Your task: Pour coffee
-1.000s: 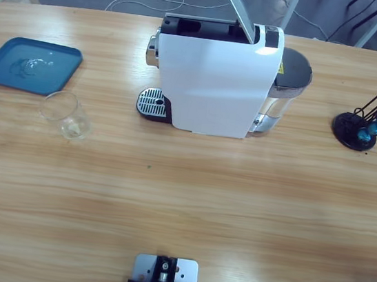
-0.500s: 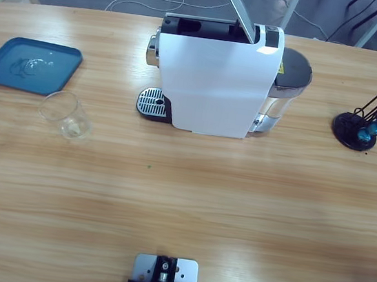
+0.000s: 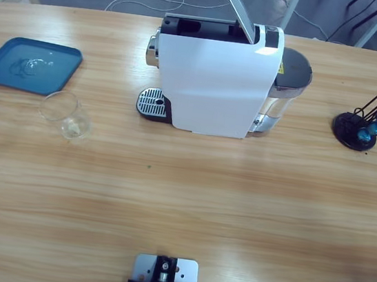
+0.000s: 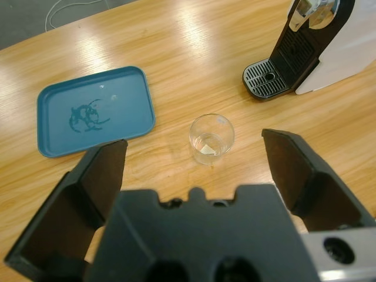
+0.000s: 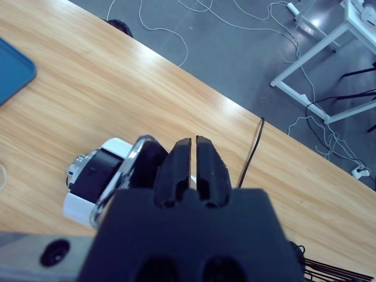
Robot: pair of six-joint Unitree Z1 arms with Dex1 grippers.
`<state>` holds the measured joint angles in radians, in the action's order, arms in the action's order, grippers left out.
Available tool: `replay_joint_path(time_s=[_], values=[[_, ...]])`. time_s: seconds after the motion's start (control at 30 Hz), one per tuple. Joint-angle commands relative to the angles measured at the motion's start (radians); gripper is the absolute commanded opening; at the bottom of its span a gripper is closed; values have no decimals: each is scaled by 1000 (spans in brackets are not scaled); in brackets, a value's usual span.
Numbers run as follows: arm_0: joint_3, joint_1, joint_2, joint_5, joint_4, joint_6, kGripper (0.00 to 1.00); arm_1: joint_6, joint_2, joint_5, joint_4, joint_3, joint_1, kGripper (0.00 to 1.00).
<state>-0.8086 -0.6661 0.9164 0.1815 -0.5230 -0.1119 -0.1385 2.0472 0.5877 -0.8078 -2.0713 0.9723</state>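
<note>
Glass (image 4: pixel 211 138) is standing upright and empty-looking on the counter (image 3: pixel 187 203), between the blue tray (image 4: pixel 94 110) and the coffee machine (image 3: pixel 214 75), with no coffee showing in it. The left tool (image 4: pixel 202 170) is hanging above it with jaws spread wide. The right tool (image 5: pixel 189 161) is sitting with jaws pressed together above the machine's raised silver lever (image 5: pixel 117 182).

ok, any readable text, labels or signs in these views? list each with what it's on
No legible text in any view.
Coffee machine: small yellow sticker near its right side, too small to read.
Blue tray: dark swirled mark, not readable as words.
Glass: no markings.
</note>
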Motion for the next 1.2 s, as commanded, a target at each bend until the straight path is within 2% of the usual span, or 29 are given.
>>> replay_joint_path(time_s=[0.03,0.43,1.2], values=[[37,-16,9,12,9,11,991,-63,85,18,-2,66,58,0],[37,-19,8,12,6,11,991,-75,148,-23,28,11,86,0],[37,-28,20,10,5,10,991,-182,198,-63,86,93,118,0]])
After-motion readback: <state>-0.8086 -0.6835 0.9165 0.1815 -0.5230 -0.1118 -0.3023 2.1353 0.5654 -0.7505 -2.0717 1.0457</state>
